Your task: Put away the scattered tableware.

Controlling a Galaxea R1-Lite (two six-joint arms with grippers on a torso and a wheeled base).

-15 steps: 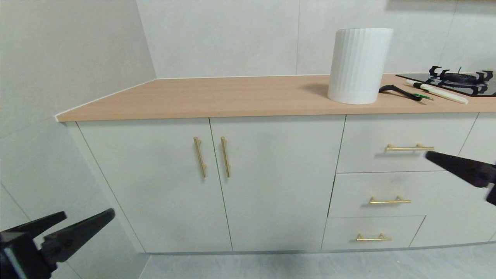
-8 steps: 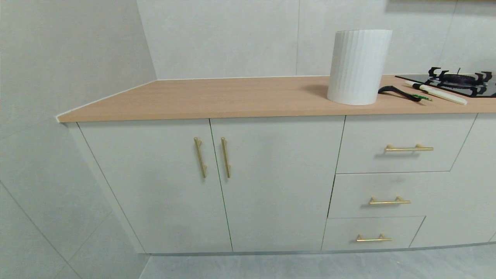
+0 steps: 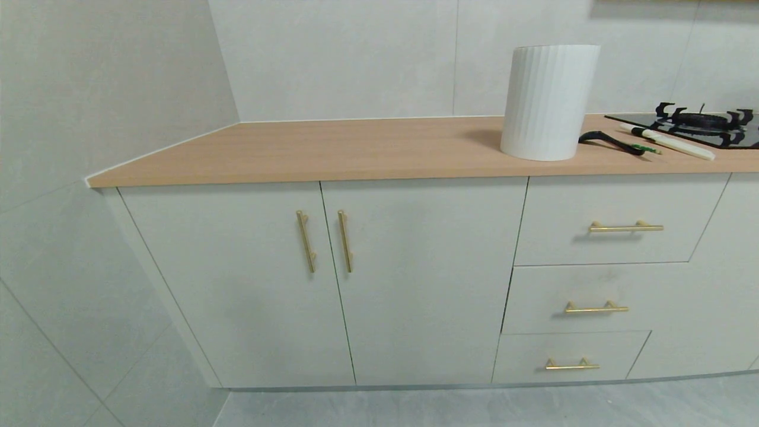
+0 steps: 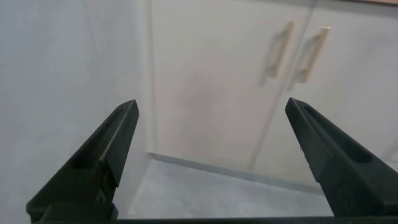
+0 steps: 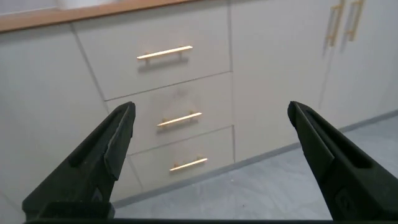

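Observation:
On the wooden countertop [image 3: 356,148] stands a tall white ribbed holder [image 3: 548,101]. Just right of it lie a black-handled utensil [image 3: 611,141], a thin green-tipped stick [image 3: 647,147] and a long white utensil [image 3: 673,142] that reaches onto the hob. My left gripper [image 4: 211,112] is open, low down, facing the double cabinet doors [image 4: 298,56]. My right gripper [image 5: 211,112] is open too, low down, facing the drawer stack [image 5: 165,56]. Neither holds anything.
A black gas hob [image 3: 705,121] sits at the counter's far right. Below the counter are two doors with gold handles [image 3: 326,240] and three drawers with gold handles [image 3: 625,226]. A tiled wall closes the left side. Grey floor [image 3: 474,406] runs along the cabinet base.
Both grippers showed at the head view's lower edges a second ago and have dropped out of that picture since. The head view has tilted very slightly; the tableware has not moved.

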